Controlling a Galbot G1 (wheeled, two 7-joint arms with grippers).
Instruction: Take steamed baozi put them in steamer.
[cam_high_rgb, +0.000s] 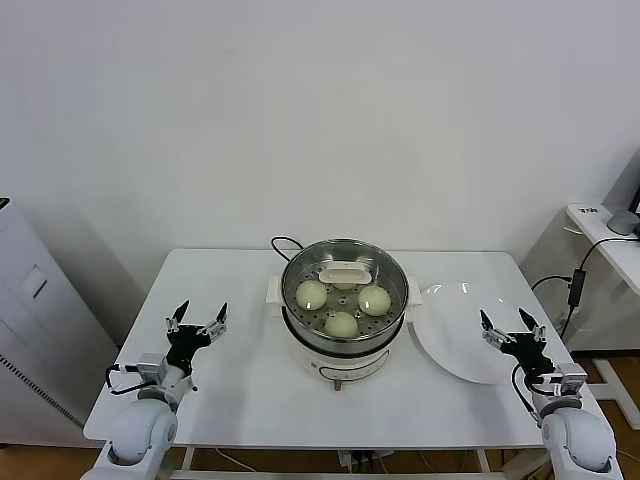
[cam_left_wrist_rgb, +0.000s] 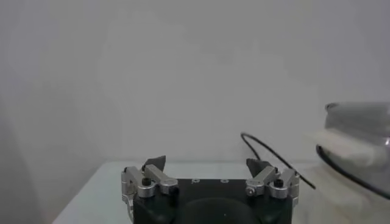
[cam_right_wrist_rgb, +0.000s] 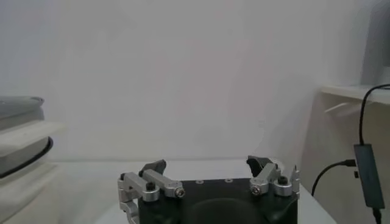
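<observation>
Steamer (cam_high_rgb: 343, 290): centre of the white bench (cam_high_rgb: 240, 390), glass lid (cam_high_rgb: 344, 272) on top; three buns (cam_high_rgb: 341, 323) visible through it (a fourth is partly hidden by the handle). Plate (cam_high_rgb: 455, 350): bare, just right of the steamer. Left gripper (cam_high_rgb: 196, 322): open, empty, over the bench's left side. Right gripper (cam_high_rgb: 511, 325): open, empty, over the plate's right edge

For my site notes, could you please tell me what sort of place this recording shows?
Probably a lab or office test room rather than a home kitchen: a plain white table against a bare white wall, bearing a round shiny steel steamer with cream-white round buns and a flat white plate.
</observation>
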